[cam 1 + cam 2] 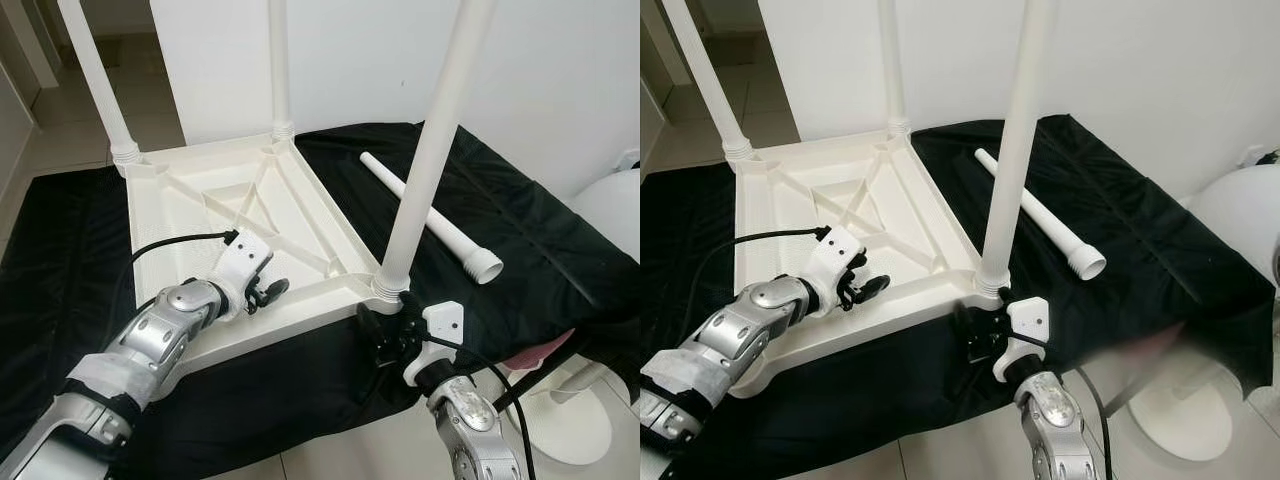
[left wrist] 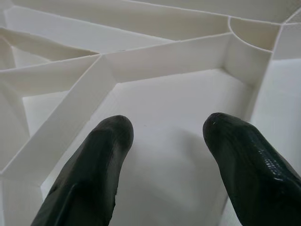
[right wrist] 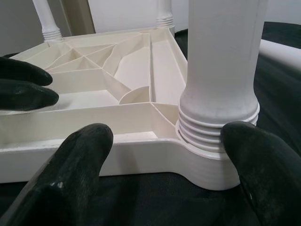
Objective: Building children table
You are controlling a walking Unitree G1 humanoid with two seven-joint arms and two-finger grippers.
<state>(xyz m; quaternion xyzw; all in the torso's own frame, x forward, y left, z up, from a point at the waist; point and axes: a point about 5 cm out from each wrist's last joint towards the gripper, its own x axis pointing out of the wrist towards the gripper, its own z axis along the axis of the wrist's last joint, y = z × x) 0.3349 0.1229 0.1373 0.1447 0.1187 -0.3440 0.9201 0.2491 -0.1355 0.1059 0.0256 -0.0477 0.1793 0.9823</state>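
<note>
Nearest the camera, the right gripper (image 1: 385, 330) sits at the near corner of the upturned white tabletop (image 1: 190, 215), its black fingers (image 3: 77, 162) spread open around the threaded base of the leg (image 1: 425, 150) standing there, near it but not clamped. The left gripper (image 1: 265, 292) hovers over the ribbed underside near the front edge, fingers apart and holding nothing. Three legs stand upright in their corner sockets; the fourth leg (image 1: 430, 220) lies loose on the black cloth (image 1: 540, 240) to the right, well apart from the tabletop. By my reading the build is about three-quarters done: the near left corner lacks its leg. No brand, label or writing is readable anywhere.
</note>
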